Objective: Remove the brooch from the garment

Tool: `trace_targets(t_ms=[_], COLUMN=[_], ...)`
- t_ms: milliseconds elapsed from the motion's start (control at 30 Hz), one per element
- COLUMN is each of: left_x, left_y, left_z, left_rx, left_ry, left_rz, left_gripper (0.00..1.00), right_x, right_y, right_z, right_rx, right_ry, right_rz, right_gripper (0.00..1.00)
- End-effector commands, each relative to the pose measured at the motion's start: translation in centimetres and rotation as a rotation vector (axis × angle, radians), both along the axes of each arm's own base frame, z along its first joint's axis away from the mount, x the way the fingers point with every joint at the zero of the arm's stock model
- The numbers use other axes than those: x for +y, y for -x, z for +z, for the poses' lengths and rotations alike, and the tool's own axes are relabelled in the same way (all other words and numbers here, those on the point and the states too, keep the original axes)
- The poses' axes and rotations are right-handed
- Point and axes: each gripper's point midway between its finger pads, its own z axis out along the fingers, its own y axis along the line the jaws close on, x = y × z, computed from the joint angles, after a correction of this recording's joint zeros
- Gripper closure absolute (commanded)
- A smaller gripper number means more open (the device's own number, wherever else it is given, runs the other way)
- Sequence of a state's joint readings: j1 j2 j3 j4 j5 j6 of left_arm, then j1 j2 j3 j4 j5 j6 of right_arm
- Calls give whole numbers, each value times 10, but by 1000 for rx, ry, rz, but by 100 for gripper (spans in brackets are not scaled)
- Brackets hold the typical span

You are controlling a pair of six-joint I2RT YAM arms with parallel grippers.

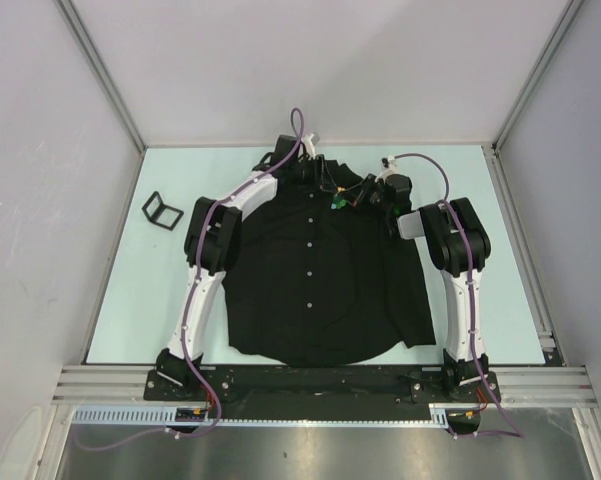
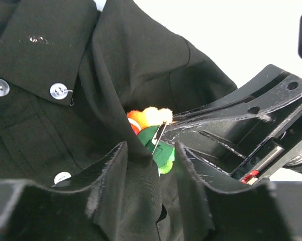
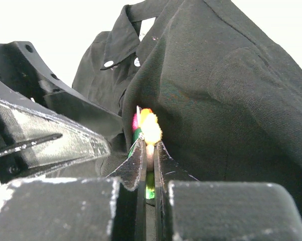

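Observation:
The black garment [image 1: 310, 280] lies flat on the table, collar at the far end. The brooch [image 1: 337, 203] sits near the collar, right of the button row. In the right wrist view my right gripper [image 3: 149, 145] is shut on the brooch [image 3: 149, 125], whose yellow, pink and green petals stick out past the fingertips. In the left wrist view my left gripper [image 2: 152, 150] is open at a raised fold of the garment [image 2: 140, 191] just below the brooch [image 2: 153, 133]. The right gripper's fingers [image 2: 211, 120] reach the brooch from the right. From above, the left gripper [image 1: 322, 183] and right gripper [image 1: 358, 197] meet at the brooch.
A small black frame-shaped object [image 1: 162, 209] lies on the table left of the garment. White shirt buttons [image 2: 59, 91] run along the placket. Aluminium rails and grey walls enclose the table on three sides.

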State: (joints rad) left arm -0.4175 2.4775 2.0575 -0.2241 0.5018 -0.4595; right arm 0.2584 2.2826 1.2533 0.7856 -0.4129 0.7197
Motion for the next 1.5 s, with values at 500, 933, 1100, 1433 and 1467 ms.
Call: trace_targets(t_ms=[500, 933, 1100, 1433, 1467], left_x=[-2, -5, -5, 8, 11], left_y=[-5, -6, -7, -28, -30], left_z=[-12, -25, -26, -1, 1], left_rx=[36, 75, 79, -24, -38], left_ry=[-15, -16, -20, -77, -86], left_rz=[-14, -7, 4, 108, 124], left_gripper=[58, 62, 65, 75, 75], right_x=[18, 34, 39, 33, 32], right_y=[-3, 7, 11, 14, 14], right_z=[31, 47, 54, 42, 42], right_rx=[-138, -239, -280, -231, -223], right_ry=[-3, -25, -30, 11, 15], right_rz=[67, 139, 159, 111, 104], right_gripper=[100, 100, 100, 100, 100])
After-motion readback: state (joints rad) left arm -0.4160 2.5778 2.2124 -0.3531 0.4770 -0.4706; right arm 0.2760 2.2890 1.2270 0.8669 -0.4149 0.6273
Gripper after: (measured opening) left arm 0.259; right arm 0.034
